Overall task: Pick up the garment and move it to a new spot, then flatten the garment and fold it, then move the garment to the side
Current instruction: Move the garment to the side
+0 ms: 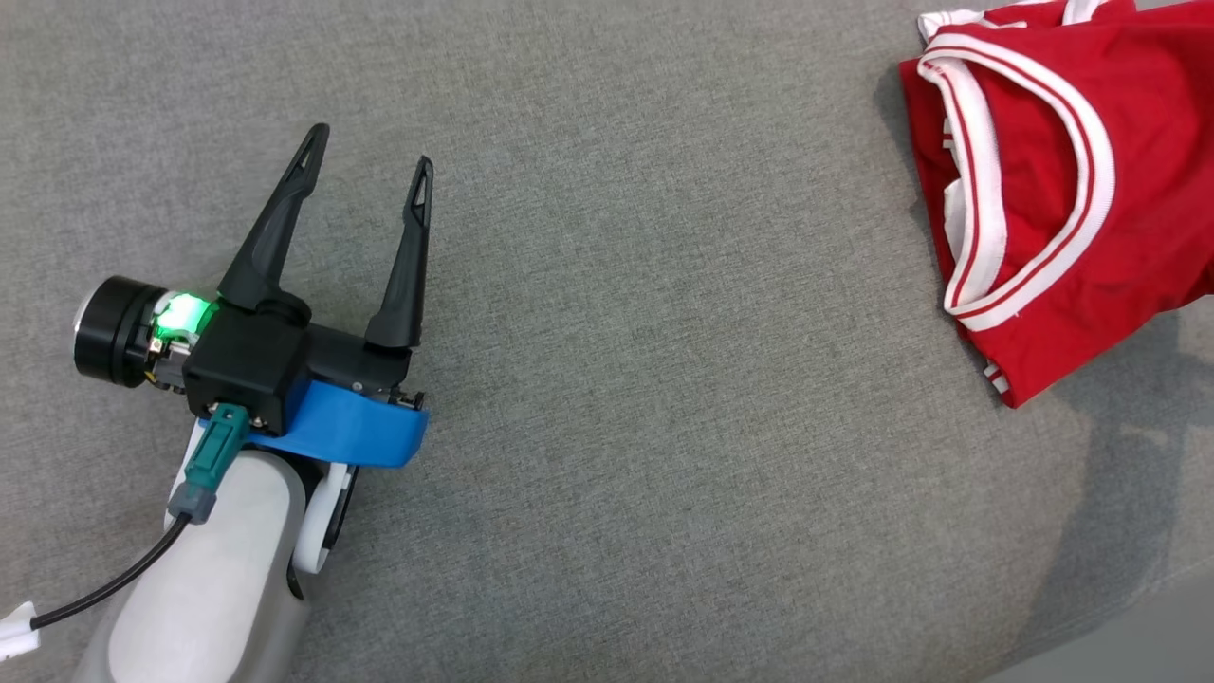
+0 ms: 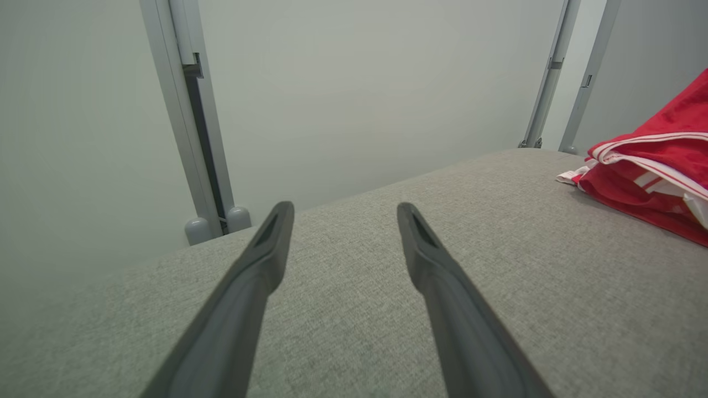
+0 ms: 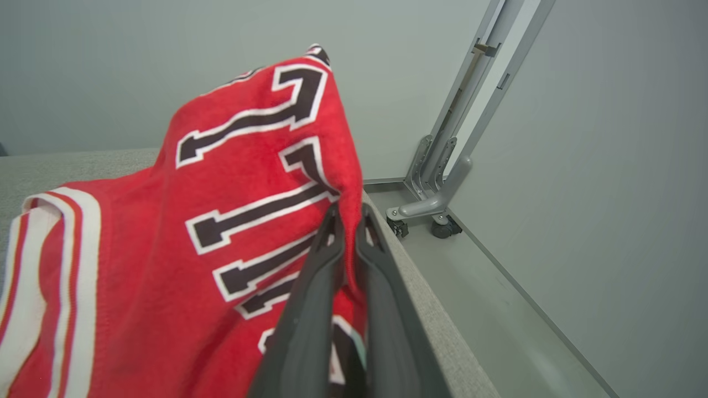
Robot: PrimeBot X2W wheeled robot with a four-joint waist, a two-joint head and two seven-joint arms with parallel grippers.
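The right gripper [image 3: 348, 221] is pinching shut on the jersey [image 3: 166, 249] at the desk [image 1: 607, 379] edge; the thin hold is likely risking a slip. The left gripper [image 1: 370, 156] is hanging wide open, empty.

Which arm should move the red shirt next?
Right. Its gripper is shut on the shirt, while the left gripper hangs open over the grey surface, well away from the shirt.

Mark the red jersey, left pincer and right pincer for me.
red jersey [image 1: 1157, 190]: head view, red body fabric.
left pincer [image 1: 371, 150]: head view, between open fingertips.
right pincer [image 3: 349, 220]: right wrist view, between fingertips pinching cloth.
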